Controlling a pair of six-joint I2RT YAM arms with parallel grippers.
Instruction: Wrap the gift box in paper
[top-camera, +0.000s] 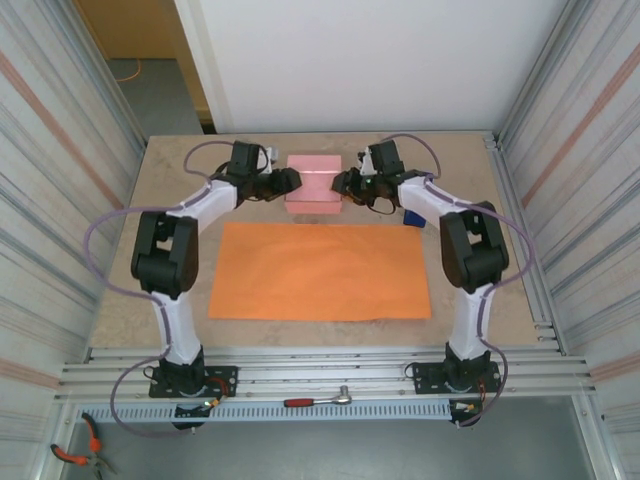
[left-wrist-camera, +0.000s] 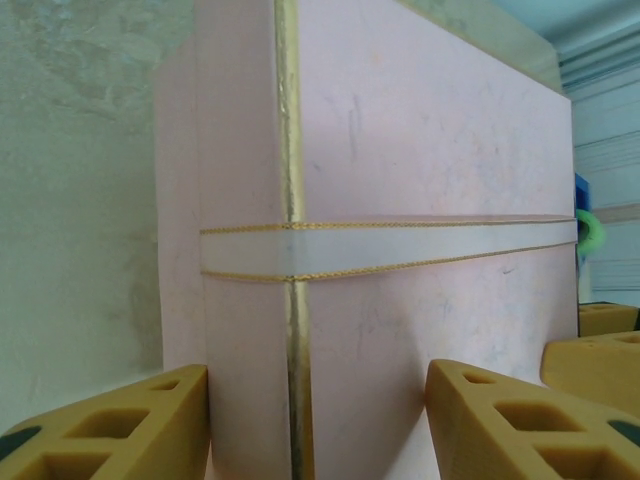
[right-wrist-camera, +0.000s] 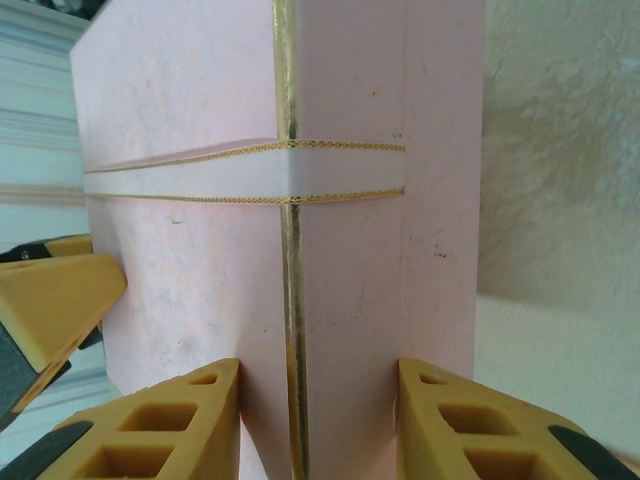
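The fingers (left-wrist-camera: 500, 420) of the left gripper (top-camera: 288, 182) stand either side of one end of the gift box (top-camera: 313, 172). Pink card fills the whole gap between them, so they look clamped on it. The right gripper (top-camera: 343, 183) has the opposite end the same way: its fingers (right-wrist-camera: 480, 430) bracket the gold-trimmed edge, with no daylight showing between pad and card. Each wrist view also catches the other arm's yellow fingertips at the far end of the box.

The box carries a white, gold-edged ribbon band (left-wrist-camera: 400, 245) around it. Whether the box rests on the table (top-camera: 320, 332) or is raised off it, I cannot tell.

The paper (top-camera: 320, 272) lies flat and uncreased just in front of the box, on the arms' side. It is apart from the box and much wider than it. A blue tape dispenser (top-camera: 411, 216) sits to the box's right, partly behind the right arm.

This looks like the opening step: the box is gripped from both ends and not yet on the sheet. The next move calls for both arms to carry it toward themselves together, keeping it level. They should set it down square at the middle of the sheet, so that enough paper is left on every side to fold.
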